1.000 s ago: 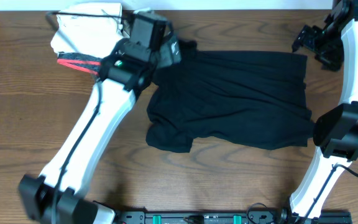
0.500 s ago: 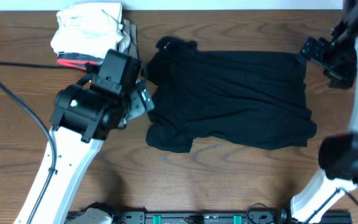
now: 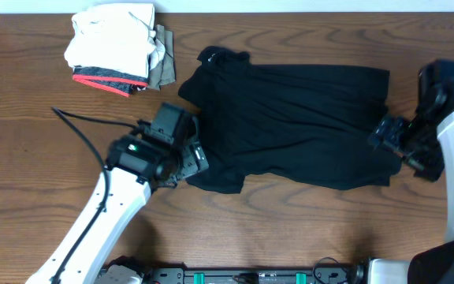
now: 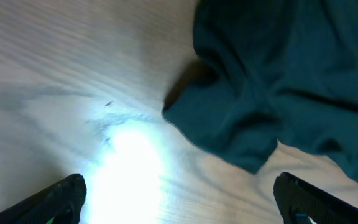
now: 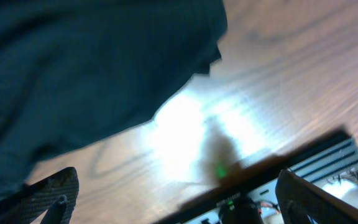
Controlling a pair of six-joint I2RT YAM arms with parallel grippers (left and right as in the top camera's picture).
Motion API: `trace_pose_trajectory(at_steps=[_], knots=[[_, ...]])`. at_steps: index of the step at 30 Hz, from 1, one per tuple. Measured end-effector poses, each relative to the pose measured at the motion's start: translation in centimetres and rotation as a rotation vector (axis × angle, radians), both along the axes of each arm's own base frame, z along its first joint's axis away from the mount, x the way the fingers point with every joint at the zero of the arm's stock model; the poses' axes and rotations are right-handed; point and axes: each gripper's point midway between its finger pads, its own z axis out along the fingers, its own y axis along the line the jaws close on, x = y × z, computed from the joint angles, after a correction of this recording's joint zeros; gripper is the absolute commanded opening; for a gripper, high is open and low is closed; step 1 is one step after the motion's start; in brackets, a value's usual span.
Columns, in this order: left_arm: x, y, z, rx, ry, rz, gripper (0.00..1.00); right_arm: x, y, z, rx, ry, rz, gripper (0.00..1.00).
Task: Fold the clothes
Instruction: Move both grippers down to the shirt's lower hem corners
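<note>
The clothes (image 3: pixel 290 126), a black short-sleeved shirt, lie spread across the middle of the wooden table. My left gripper (image 3: pixel 194 156) hangs open beside the shirt's front-left sleeve. In the left wrist view the sleeve (image 4: pixel 241 130) lies just ahead of the left gripper (image 4: pixel 179 202), with only bare wood between its fingertips (image 4: pixel 61 199). My right gripper (image 3: pixel 388 140) stands open at the shirt's right front edge. In the right wrist view the black fabric (image 5: pixel 86 68) fills the upper left, and the right gripper (image 5: pixel 179 199) holds nothing.
A stack of folded garments (image 3: pixel 117 51), white on top with red trim and olive below, sits at the back left. A black rail (image 3: pixel 258 276) runs along the table's front edge, also seen as the rail (image 5: pixel 303 168). The left arm's cable (image 3: pixel 85 130) trails over the wood.
The left gripper has come from beside the folded stack toward the front, to the shirt's front-left sleeve. The right gripper has moved from the back right corner to the shirt's right front edge.
</note>
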Motion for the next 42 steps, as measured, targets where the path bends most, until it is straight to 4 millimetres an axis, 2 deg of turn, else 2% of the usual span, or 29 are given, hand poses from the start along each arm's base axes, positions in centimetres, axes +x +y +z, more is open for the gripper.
trace_pose_trajectory(at_steps=[5,9,12,17,24,28,31,35,38,42], knots=[[-0.2,-0.6,-4.0,-0.035,0.001,-0.015,0.98,-2.1,0.7,-4.2,0.033,0.077,-0.003,0.99],[0.3,-0.9,-6.2,-0.039,-0.027,-0.061,0.98,-3.2,1.4,-7.2,0.068,0.108,-0.008,0.99],[0.9,-1.2,-7.3,-0.037,-0.052,-0.101,0.98,-4.0,2.0,-8.5,0.100,0.124,-0.009,0.99],[1.3,-1.4,-9.1,-0.016,-0.024,-0.135,0.98,-4.6,2.7,-9.3,0.135,0.140,-0.005,0.99],[1.4,-2.2,-12.2,-0.023,0.045,-0.177,0.98,-4.7,2.9,-9.3,0.149,0.139,0.017,0.99],[1.7,-2.5,-12.4,-0.030,0.040,-0.189,1.00,-4.7,3.0,-9.3,0.154,0.141,0.025,0.99],[1.7,-2.7,-12.3,-0.039,0.038,-0.210,0.89,-4.7,3.0,-9.3,0.154,0.142,0.029,0.99],[1.6,-3.0,-12.4,-0.052,0.039,-0.232,0.67,-4.8,3.0,-9.3,0.155,0.143,0.030,0.99],[1.4,-3.3,-12.5,-0.070,0.049,-0.246,0.58,-4.8,3.0,-9.3,0.157,0.143,0.031,0.99],[0.8,-3.7,-12.5,-0.096,0.075,-0.258,0.55,-4.8,3.1,-9.3,0.159,0.143,0.032,0.99]])
